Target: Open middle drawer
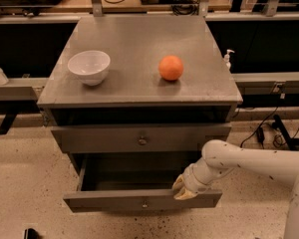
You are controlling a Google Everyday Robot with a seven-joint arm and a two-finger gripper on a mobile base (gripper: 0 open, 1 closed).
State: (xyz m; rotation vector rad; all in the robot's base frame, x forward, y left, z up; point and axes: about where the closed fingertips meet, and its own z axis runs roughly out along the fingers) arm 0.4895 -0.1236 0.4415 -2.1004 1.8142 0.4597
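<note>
The grey cabinet (139, 83) has its middle drawer (139, 201) pulled partly out, low in the view. The drawer's flat front carries a small round knob (144, 203), and the plain grey box inside shows. My gripper (182, 188) is at the right part of that front panel's top edge. One tan fingertip (178, 182) is inside the drawer and the other is on the panel's outer face, shut on the panel. The white arm reaches in from the right. The top drawer (142, 140) above is closed.
A white bowl (89, 66) and an orange (171, 67) sit on the cabinet top. A small pump bottle (228, 59) stands at the right behind the cabinet. Cables (269, 128) lie on the speckled floor to the right. Light grey rails run along both sides.
</note>
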